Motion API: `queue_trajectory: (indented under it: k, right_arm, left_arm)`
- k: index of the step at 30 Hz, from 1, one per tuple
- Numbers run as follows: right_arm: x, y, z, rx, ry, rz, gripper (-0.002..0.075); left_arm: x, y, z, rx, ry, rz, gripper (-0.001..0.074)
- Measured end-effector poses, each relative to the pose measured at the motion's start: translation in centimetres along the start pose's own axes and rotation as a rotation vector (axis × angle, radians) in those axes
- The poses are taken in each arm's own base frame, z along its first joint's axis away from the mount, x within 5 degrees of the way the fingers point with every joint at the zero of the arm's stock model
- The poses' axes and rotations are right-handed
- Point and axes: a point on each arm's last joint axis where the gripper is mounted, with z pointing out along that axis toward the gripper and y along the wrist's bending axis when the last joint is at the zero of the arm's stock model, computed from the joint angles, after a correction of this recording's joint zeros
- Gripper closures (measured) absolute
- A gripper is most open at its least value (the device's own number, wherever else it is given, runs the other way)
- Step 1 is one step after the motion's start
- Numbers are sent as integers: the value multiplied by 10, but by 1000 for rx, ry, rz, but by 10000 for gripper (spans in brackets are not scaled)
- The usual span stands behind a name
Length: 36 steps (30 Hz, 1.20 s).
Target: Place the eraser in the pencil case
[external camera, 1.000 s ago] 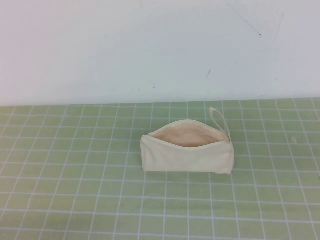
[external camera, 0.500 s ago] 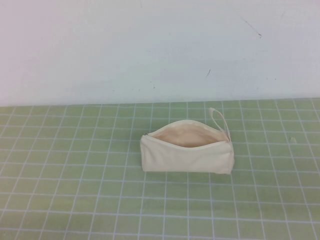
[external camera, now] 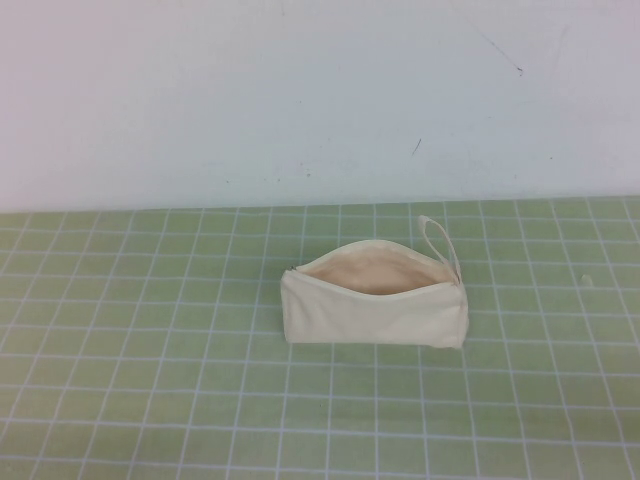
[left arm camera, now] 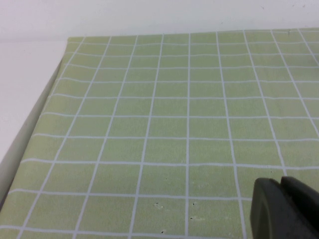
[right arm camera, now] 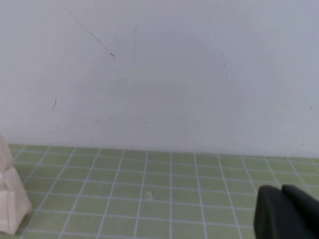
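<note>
The cream-white pencil case lies on the green grid mat in the high view, its zip open and the beige lining showing, with a thin loop strap at its right end. A corner of it shows in the right wrist view. The eraser is not in view. My left gripper is shut and empty above bare mat, apart from the case. My right gripper is shut and empty, to the right of the case. Neither arm shows in the high view.
The green grid mat covers the table up to a white wall. Its left edge shows in the left wrist view. A small pale speck lies on the mat right of the case.
</note>
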Motion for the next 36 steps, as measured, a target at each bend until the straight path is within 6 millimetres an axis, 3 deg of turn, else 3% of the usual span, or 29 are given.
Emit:
queue_trajectory:
  k: [8, 14, 36]
  right_arm:
    - [43, 5, -2, -17, 141, 86, 727]
    - [59, 5, -5, -14, 295, 119, 727]
    - [60, 5, -6, -11, 316, 125, 727]
  left_arm:
    - [0, 0, 0, 0, 0, 0, 737]
    - [0, 0, 0, 0, 0, 0, 737]
    - [0, 0, 0, 0, 0, 0, 737]
